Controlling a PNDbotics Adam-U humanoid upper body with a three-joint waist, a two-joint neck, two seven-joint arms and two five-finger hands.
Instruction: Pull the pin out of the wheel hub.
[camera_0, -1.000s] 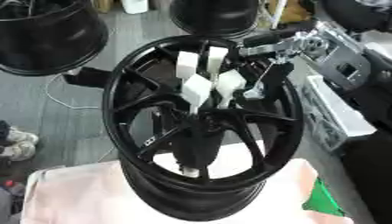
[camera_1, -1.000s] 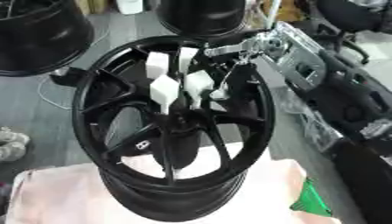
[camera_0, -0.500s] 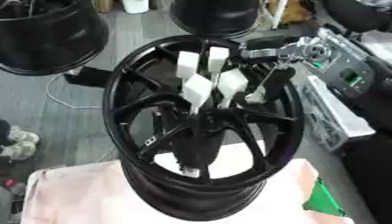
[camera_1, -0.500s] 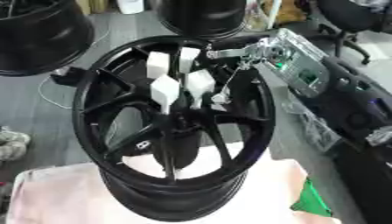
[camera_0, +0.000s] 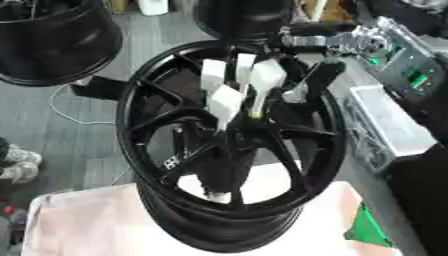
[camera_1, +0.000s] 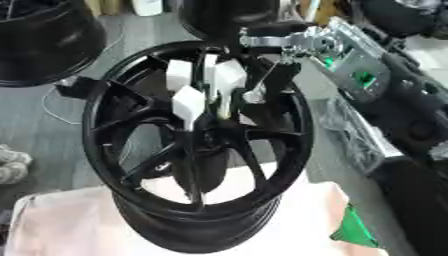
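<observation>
A black wheel hub (camera_0: 157, 165) lies flat on a pale pink cloth (camera_0: 79, 225). Several white pins stand around its centre. One white pin (camera_0: 265, 80) sits higher than the others, and a yellowish tip shows at its lower end. My right hand (camera_0: 322, 75) comes in from the upper right on a silver and black arm (camera_0: 363, 37). Its dark fingers curl against the right side of that raised pin's head. Where exactly they touch is hidden. A thin silver rod (camera_1: 256, 94) hangs under the hand. My left hand shows in neither view.
Two more black wheels stand on the floor at the far left (camera_0: 52, 40) and top centre (camera_0: 236, 15). A clear plastic box (camera_0: 385, 125) lies to the right, a green piece (camera_0: 372, 232) on the cloth's right corner, and shoes (camera_0: 17, 162) and a cable (camera_0: 66, 107) to the left.
The right-hand white pin has risen from the hub centre while the other pins stayed put. My right arm has drawn slightly up and to the right.
</observation>
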